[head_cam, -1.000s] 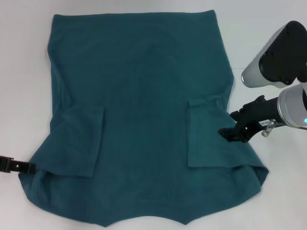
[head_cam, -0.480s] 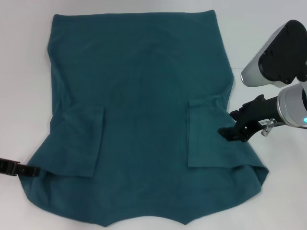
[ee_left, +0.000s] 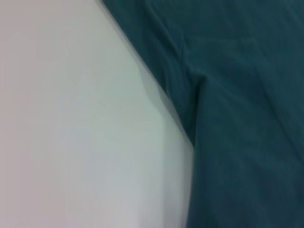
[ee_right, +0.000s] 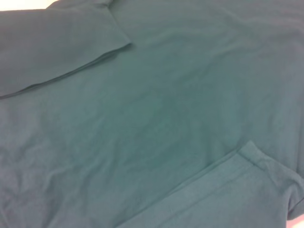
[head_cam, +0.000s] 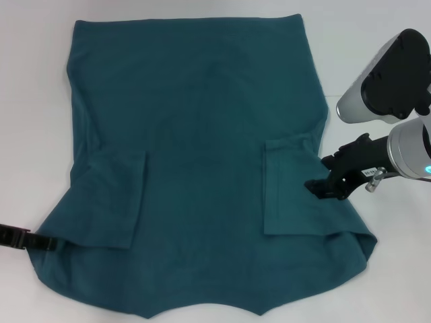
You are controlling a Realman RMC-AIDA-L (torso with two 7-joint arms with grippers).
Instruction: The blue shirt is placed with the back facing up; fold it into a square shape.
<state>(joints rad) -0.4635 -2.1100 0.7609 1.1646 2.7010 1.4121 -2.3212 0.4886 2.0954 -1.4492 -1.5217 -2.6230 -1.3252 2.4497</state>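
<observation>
- Since a second ago, the left gripper [head_cam: 48, 242] has slid a little farther in from the left edge of the head view, and its dark tip still reaches onto the lower left edge of the blue shirt [head_cam: 202, 134].
- Over the same second the right gripper [head_cam: 318, 187] has barely shifted; it remains raised above the shirt's right side, just beside the folded-in right sleeve [head_cam: 291, 185].
- Whether the left gripper's fingers are parted or closed I cannot tell: only a thin dark bar of it shows, lying flat against the cloth edge.
- Whether the right gripper is clenched or released I cannot tell either; its black tip hovers well above the fabric, and the fingers themselves are not distinguishable.
- Spread flat on the white table [head_cam: 34, 101], the shirt fills most of the head view, with its straight hem at the far side and the shoulders and neckline toward the robot.
- Both sleeves are folded inward onto the body; the left sleeve [head_cam: 118, 198] lies as a flat panel mirroring the right one.
- Seen from the left wrist camera, the shirt's edge [ee_left: 190, 114] runs diagonally beside bare table.
- From the right wrist camera, nearly everything is teal cloth, with a sleeve hem [ee_right: 204, 175] crossing one corner.
</observation>
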